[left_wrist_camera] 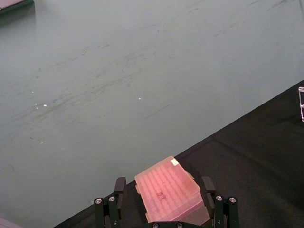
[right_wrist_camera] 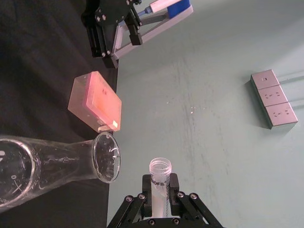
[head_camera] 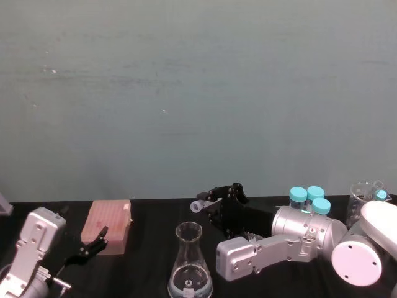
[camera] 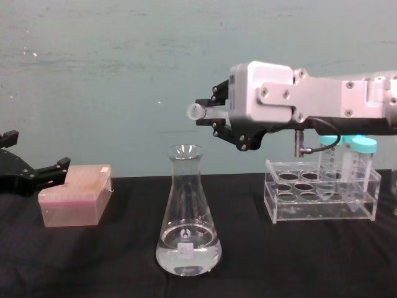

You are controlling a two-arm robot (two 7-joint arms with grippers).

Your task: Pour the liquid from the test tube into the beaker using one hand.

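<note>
Test tube (camera: 193, 111) lies horizontal at frame centre, pinched just behind its rim by right gripper (camera: 206, 113), above conical flask (camera: 186, 214) mouth. Judged light, stiff, slick plastic; barrel hold suits. Left gripper (camera: 34, 155), spread, idles at left edge.

— What is behind?
— A pale grey-green wall (head_camera: 198, 93) with faint scuff marks and a grey socket panel (right_wrist_camera: 270, 98) on it.
— And below?
— A table (camera: 298, 261) with a black top.
</note>
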